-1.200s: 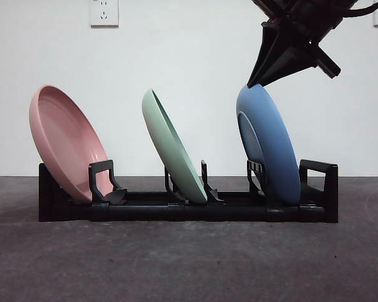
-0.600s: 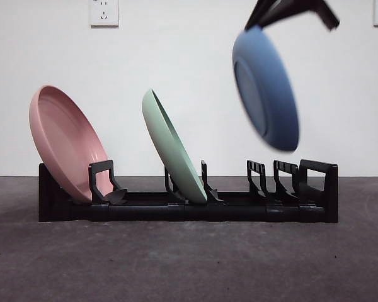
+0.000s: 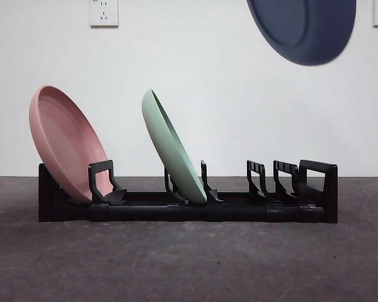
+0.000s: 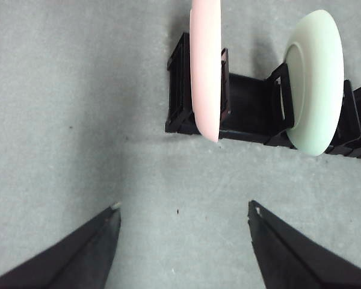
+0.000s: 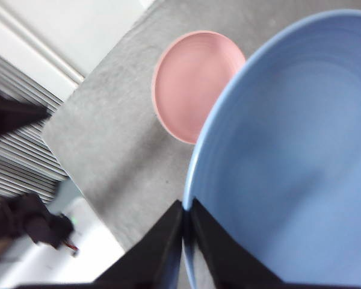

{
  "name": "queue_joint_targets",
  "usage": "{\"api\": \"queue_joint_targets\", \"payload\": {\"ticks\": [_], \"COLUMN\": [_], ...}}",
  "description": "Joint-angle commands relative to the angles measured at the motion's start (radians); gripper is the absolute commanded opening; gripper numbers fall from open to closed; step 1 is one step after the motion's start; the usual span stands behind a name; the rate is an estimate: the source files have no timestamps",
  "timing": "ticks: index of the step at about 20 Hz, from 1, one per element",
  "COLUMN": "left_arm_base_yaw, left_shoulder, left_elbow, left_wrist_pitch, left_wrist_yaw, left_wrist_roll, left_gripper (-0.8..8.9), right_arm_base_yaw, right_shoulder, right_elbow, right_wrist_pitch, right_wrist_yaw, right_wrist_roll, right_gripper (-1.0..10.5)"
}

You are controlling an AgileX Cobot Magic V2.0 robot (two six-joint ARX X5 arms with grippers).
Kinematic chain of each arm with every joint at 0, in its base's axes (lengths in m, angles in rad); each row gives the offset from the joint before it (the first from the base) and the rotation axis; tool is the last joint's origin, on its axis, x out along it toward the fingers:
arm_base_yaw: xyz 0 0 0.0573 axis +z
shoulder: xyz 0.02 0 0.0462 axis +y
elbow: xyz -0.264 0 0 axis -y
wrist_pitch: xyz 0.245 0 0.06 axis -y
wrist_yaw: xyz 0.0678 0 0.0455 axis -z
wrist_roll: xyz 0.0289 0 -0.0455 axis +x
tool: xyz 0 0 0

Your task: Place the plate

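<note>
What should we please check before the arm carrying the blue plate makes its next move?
1. Grip: the right pincer is shut on the rim of the round blue plate: ok.
2. Height: the blue plate hangs well above the black slotted plate rack, touching nothing: ok.
3. Other plates: the round pink plate and the round pale green plate lean in their slots: ok.
4. Free slots: the right end of the rack holds no plate: ok.
5. Left pincer: open above the grey table, apart from the rack: ok.
6. Where the plate should go: cannot tell.
</note>
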Motion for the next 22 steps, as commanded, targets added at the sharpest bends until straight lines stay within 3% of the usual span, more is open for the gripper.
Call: {"api": "queue_joint_targets", "payload": {"ticks": [1,5,11,14,18,22], "left_arm_base_yaw": [0.001,0.001,0.001,0.001,0.001,0.001], "left_shoulder": [0.006,0.006,0.006,0.006,0.006,0.006], "left_elbow": [0.024,0.024,0.024,0.024,0.024,0.024], "left_wrist_pitch": [0.013,0.012,0.014,0.017,0.019,0.018], "left_wrist_yaw": [0.005,0.005,0.005,0.005,0.005,0.005], "left_wrist_roll": [0.011,0.011,0.011,0.011,0.011,0.011], "left_gripper": [3.40,3.39,3.39,3.39,3.39,3.40], "right_arm_base_yaw": [0.095,0.271,0.623,0.798,0.906,0.911], "right_shoulder": [-0.061,-0.199,-0.247,-0.194,-0.043,0.120], "right_elbow": [-0.069,-0.325,-0.596,-0.668,-0.677,-0.677], "right_wrist_pitch": [0.031,0.142,0.219,0.258,0.295,0.382], "right_wrist_yaw": [0.086,0.194,0.553,0.668,0.734,0.734], "right_wrist_roll": [-0.024,0.029,0.056,0.057,0.027,-0.045], "right_gripper": [0.1,0.1,0.1,0.1,0.1,0.1]}}
